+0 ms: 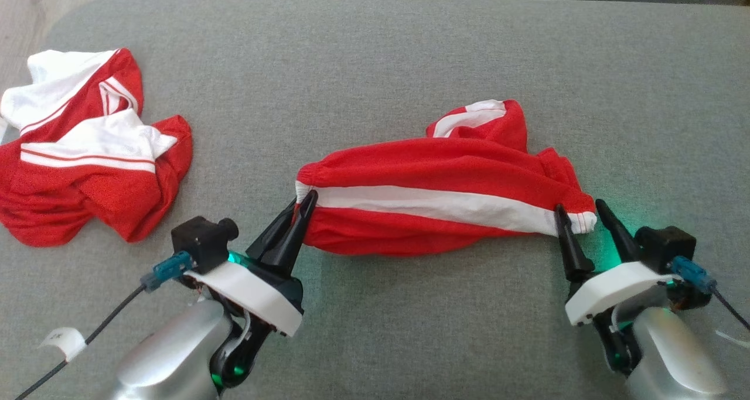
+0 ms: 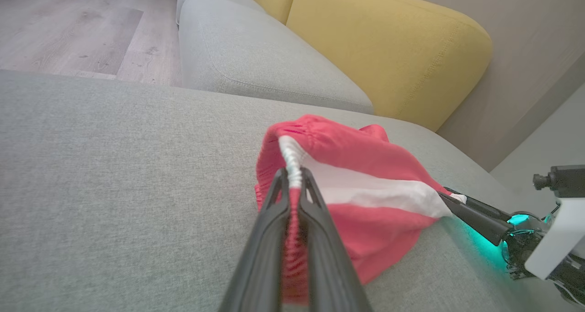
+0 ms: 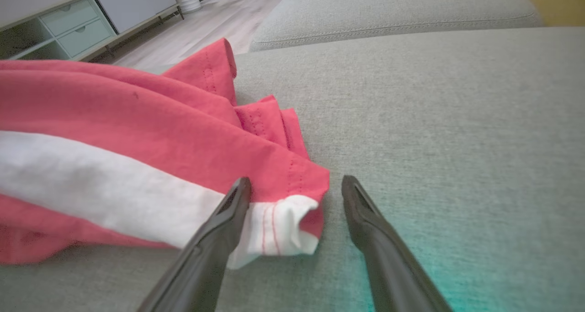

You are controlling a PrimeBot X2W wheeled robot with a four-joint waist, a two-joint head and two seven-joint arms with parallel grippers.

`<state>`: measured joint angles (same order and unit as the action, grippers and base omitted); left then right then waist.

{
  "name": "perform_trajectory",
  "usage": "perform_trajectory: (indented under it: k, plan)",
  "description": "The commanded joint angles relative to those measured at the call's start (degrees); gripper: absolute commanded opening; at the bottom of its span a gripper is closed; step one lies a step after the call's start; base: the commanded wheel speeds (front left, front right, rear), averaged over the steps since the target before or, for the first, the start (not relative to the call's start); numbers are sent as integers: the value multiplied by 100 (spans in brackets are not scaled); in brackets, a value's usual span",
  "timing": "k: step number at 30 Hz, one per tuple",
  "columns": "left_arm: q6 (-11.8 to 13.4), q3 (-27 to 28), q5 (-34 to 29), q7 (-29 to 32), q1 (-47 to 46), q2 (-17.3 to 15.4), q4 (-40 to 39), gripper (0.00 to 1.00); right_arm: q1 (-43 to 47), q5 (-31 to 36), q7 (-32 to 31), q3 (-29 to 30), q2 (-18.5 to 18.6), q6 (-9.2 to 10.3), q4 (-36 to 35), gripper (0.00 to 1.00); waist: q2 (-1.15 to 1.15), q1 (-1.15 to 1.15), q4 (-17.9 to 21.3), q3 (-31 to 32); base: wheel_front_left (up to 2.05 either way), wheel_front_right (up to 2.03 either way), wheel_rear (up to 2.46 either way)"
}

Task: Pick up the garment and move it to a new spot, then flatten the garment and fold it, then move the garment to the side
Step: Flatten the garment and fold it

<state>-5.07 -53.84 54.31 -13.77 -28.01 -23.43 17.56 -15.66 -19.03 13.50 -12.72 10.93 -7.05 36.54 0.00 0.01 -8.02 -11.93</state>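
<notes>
The red garment [image 1: 433, 212] with its broad white stripe lies stretched sideways across the middle of the grey sofa seat [image 1: 410, 66]. It is bunched rather than flat, and a folded-over bit pokes up along its far edge. The left gripper [image 1: 303, 201] has its two dark fingers pinched tight on the gathered elastic edge at the garment's left end; seen from the left wrist, that edge runs right down between them. At the other end the right gripper [image 1: 579, 205] has its fingers spread wide and holds nothing: one finger lies against the white hem corner, the other stands over bare cushion just beside the cloth. A green glow falls on the seat by that wrist. Well off to the left lies a second red and white garment [image 1: 88, 166], crumpled. Beyond the seat are a yellow back cushion [image 2: 388, 42] and a pale wooden floor [image 2: 68, 24]
</notes>
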Motion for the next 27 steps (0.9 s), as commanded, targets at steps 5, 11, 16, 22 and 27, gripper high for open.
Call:
perform_trajectory:
  k: [5,11,16,22,27]
  plan:
    - [-30,310,-108,-96,-204,-60,-32,0,187,-360,49,-416,-24,-44,-178,100,0,-1,16,15,0,0,0]
    - [-82,344,-267,-112,-179,-55,21,0,283,-480,125,-609,-62,-44,-314,0,0,-1,99,84,0,0,0]
    - [-80,611,-490,-120,-399,-127,-122,0,92,-167,147,-30,2,-44,-1179,0,0,-1,292,120,0,0,0]
    - [-165,871,-964,-112,-1761,-218,-308,0,-854,84,149,571,342,-44,-2295,0,0,-1,588,13,0,0,0]
    - [-227,1050,-975,-107,-3347,28,64,0,-2483,70,82,576,827,-44,-2277,0,0,-1,862,-278,0,0,0]
